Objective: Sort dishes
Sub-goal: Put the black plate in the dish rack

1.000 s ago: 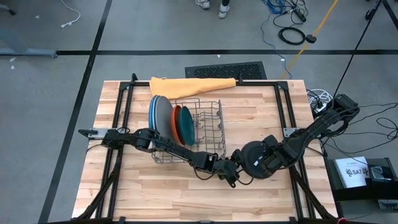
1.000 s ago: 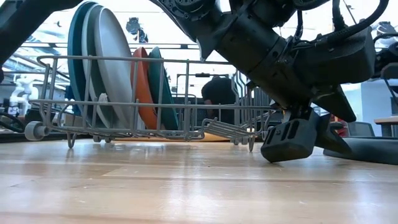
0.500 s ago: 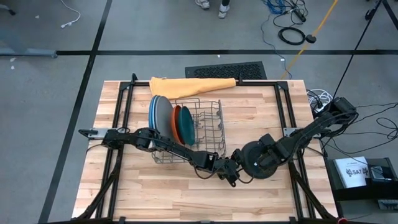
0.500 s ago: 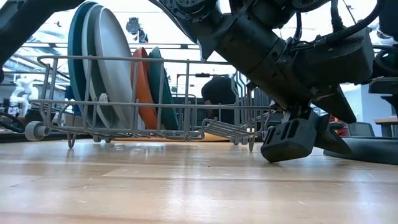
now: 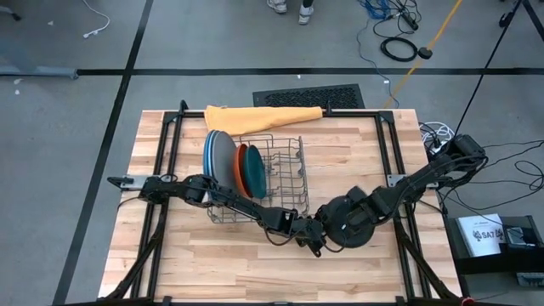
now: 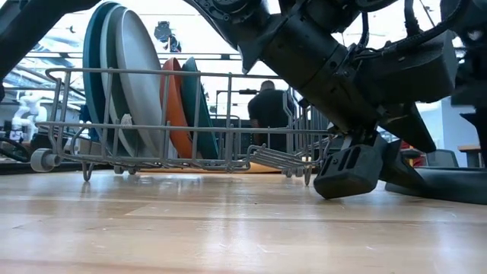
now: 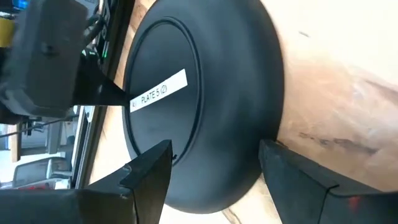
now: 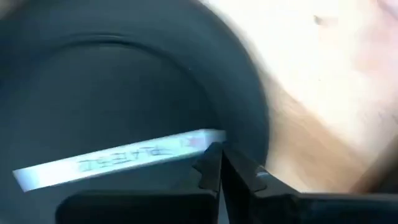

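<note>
A black plate (image 7: 205,93) with a white label stripe lies bottom up on the table, to the near right of the wire rack (image 5: 285,183). My left gripper (image 7: 214,168) reaches in low from the left and is part open around the plate's rim. My right gripper (image 8: 221,168) points down over the plate's upturned bottom (image 8: 124,99), fingers shut, at the end of the label. Light blue, grey, orange and teal plates (image 5: 234,166) stand on edge in the rack's left half. My left gripper has the black plate's rim (image 7: 214,202) between its two fingers, one over the upturned bottom, the other at the outer wall by the table. It comes slanting down from the table's left. My right gripper's shut fingertips (image 8: 214,163) stand on or just above the bottom; touch cannot be told.
A folded orange cloth (image 5: 263,115) lies at the table's far edge behind the rack. The rack's right half holds no plates. Bare wood lies along the near edge (image 5: 255,272). A person stands in the room beyond the table (image 6: 266,106).
My right gripper has moved a little toward the table's left and near edge, closer to my left gripper, staying over the black plate, and its wrist has rolled somewhat.
</note>
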Tool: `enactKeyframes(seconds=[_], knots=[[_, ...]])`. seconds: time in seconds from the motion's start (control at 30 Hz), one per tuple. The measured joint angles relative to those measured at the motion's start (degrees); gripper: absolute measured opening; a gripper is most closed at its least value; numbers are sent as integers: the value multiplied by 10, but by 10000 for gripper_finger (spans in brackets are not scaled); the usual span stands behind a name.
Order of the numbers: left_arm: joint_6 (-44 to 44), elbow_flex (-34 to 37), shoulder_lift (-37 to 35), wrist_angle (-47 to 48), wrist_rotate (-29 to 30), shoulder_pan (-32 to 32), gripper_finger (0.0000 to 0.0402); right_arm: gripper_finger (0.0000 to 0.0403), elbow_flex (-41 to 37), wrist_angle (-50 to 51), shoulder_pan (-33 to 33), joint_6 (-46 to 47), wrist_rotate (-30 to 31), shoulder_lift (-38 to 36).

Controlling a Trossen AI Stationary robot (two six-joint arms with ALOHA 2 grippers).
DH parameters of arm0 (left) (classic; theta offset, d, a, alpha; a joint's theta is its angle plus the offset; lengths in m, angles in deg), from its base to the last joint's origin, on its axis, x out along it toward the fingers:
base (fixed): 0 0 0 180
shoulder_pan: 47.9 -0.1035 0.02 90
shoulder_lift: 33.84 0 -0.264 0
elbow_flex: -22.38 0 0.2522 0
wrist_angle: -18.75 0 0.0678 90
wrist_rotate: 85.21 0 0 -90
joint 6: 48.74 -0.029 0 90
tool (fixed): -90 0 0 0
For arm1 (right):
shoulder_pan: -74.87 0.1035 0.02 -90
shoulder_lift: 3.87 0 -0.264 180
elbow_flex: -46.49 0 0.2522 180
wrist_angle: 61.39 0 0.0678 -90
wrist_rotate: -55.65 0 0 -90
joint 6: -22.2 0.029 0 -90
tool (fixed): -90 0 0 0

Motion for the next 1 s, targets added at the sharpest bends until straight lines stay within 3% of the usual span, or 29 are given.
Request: enactKeyframes(seconds=[0.1, 0.27, 0.5, 0.63, 0.77, 1.0], knots=[[3, -1, 0, -7, 9, -1, 243, 0, 10, -65, 1, -17, -5, 0], [4, -1, 0, -10, 18, -1, 243, 0, 33, -66, 0, -42, 26, -3], [2, 0, 0, -18, 25, -1, 243, 0, 100, 152, 0, 15, 80, -5], [2, 0, 1, -22, 25, -1, 243, 0, 93, 231, -5, 57, 29, -5], [2, 0, 1, -27, 25, -1, 243, 0, 49, 175, -8, 87, -34, -4], [1, 0, 2, -35, 28, 4, 243, 0, 3, 122, -8, 140, -70, 39]])
